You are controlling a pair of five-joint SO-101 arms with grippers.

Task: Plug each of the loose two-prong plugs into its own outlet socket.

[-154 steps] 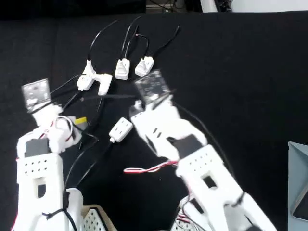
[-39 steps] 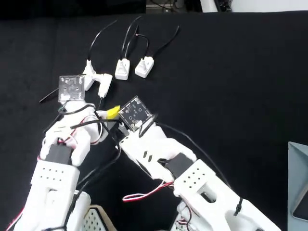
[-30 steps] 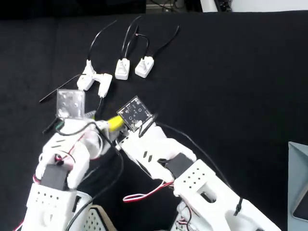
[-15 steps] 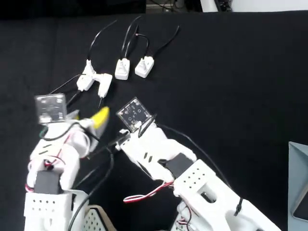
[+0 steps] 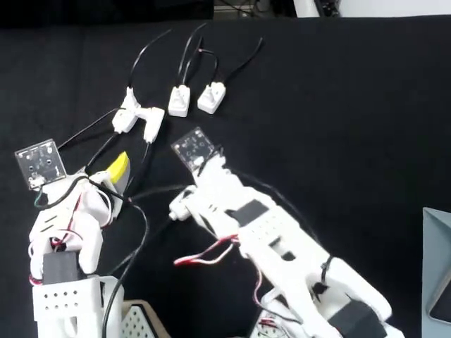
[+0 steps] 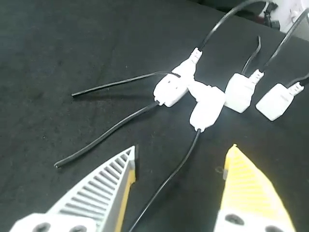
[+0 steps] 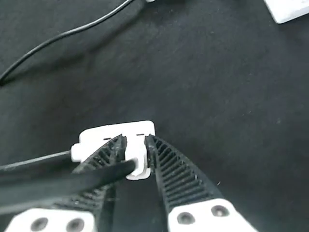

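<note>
White arms, red wires, prob. ribbed yellow finger.

White socket, white plugs, black cords, black table, yellow and grey fingers

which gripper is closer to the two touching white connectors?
Left. The left gripper hangs open just short of the touching connectors. The right gripper is farther back from them, shut over a separate white socket.
</note>
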